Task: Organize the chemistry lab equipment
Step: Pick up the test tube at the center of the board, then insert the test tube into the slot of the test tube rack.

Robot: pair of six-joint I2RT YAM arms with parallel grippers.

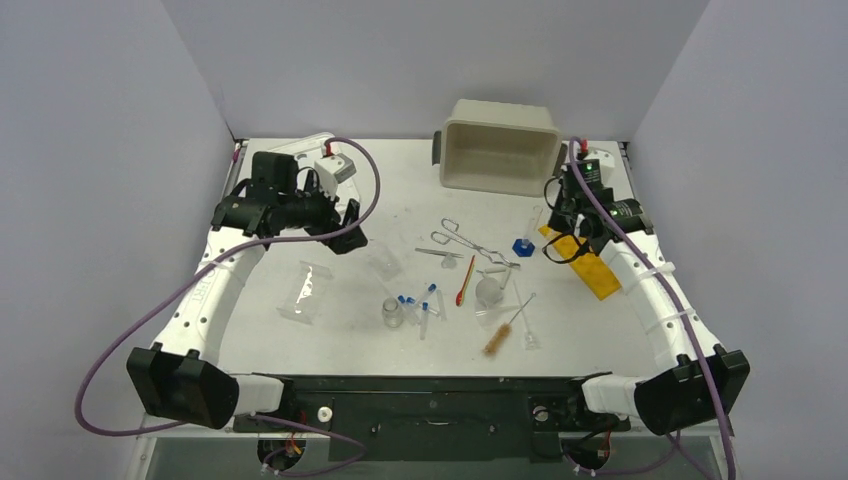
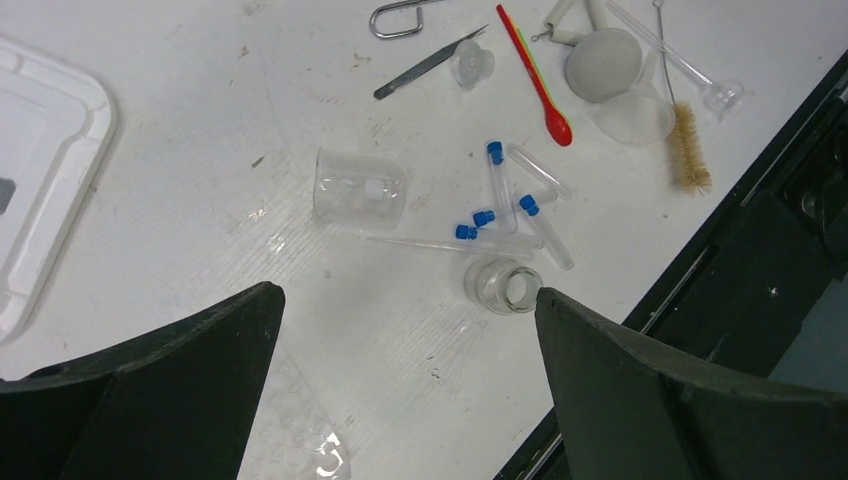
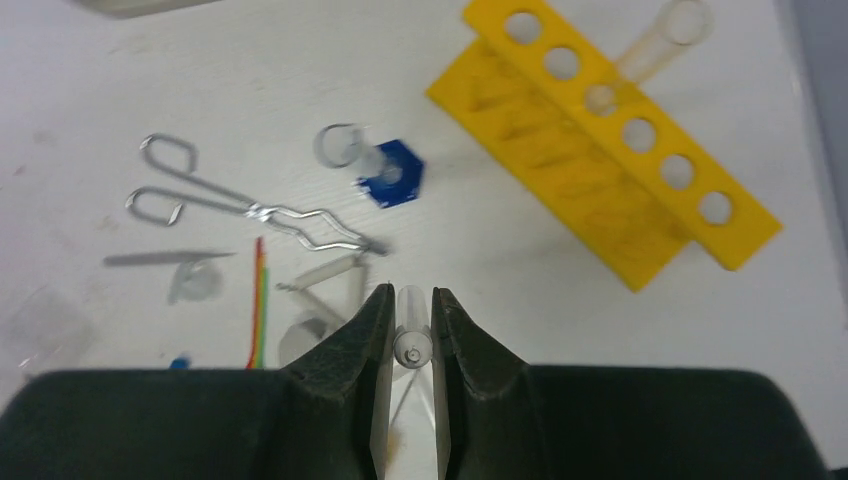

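**Item, right gripper** (image 3: 411, 295): fingers clamped across a clear test tube (image 3: 411, 342). We see the tube end-on, its long axis running back between the fingers.

**Destination, as we judge it:** the yellow tube rack (image 3: 590, 180). It lies ahead and to the right of the held tube, with its row of holes running diagonally. One tube (image 3: 655, 45) already leans in a far hole. The right arm is much the nearer.

**Item, left gripper** (image 2: 408, 293): fingers spread wide, holding nothing. It hangs over the blue-capped tubes (image 2: 497, 190), a small glass vial (image 2: 503, 284) and a beaker (image 2: 360, 185).
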